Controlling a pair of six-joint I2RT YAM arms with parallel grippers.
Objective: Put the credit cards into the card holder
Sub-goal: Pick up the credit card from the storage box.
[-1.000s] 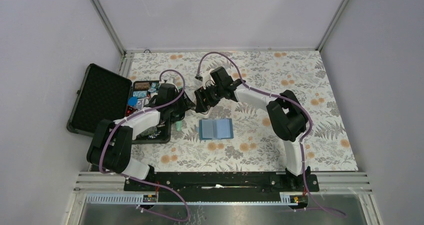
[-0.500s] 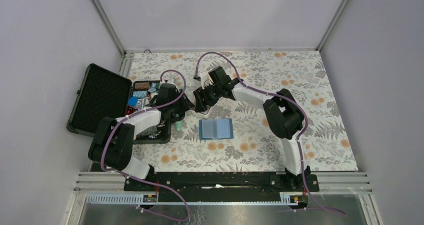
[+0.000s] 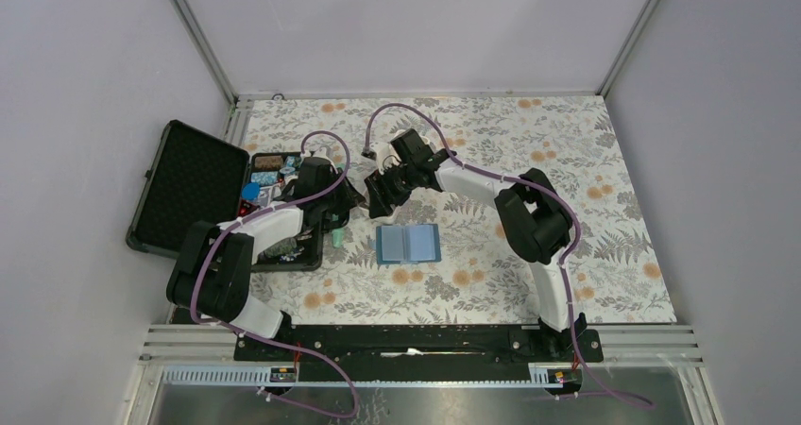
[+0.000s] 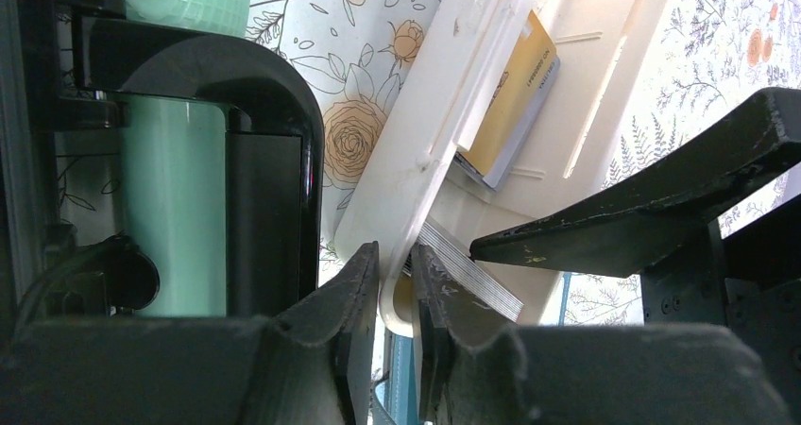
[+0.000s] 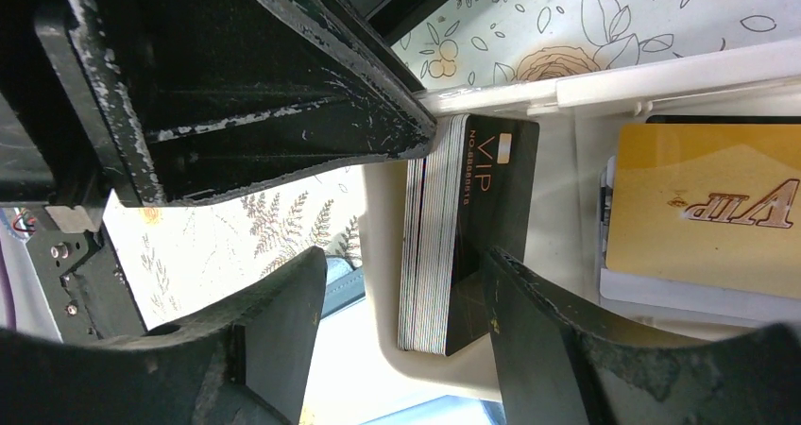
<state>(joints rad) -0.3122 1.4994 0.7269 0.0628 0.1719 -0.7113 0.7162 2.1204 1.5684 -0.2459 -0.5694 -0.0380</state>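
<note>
Near the middle of the counter (image 3: pixel 567 161) the card holder (image 3: pixel 408 243) lies open and flat, its light blue pages turned up, so that a card can be slid in from above; no card is in it yet, as far as the top view shows. Just behind it both arms meet over the white tray (image 4: pixel 444 113), which has the black case (image 3: pixel 184 184) to its left. The left tool (image 4: pixel 395 255) is clenched on the wall of this tray, one jaw outside and one inside. I judge that it holds the tray there so it does not slide when the other arm pulls a card. The right tool (image 5: pixel 406 260) is released: its jaws stand apart on both sides of the dark cards (image 5: pixel 472 227), with a gap on the outer side, so nothing is grasped. These cards are a thick pile leaning in the end compartment of the tray, with a black card marked VIP on its face. The golden card (image 5: pixel 704 208) lies flat on a pale pile in the next compartment, beyond a low divider. The task seems at its beginning. Closing on the whole pile would probably lift many cards at once, so the jaws should catch only the outer card.
</note>
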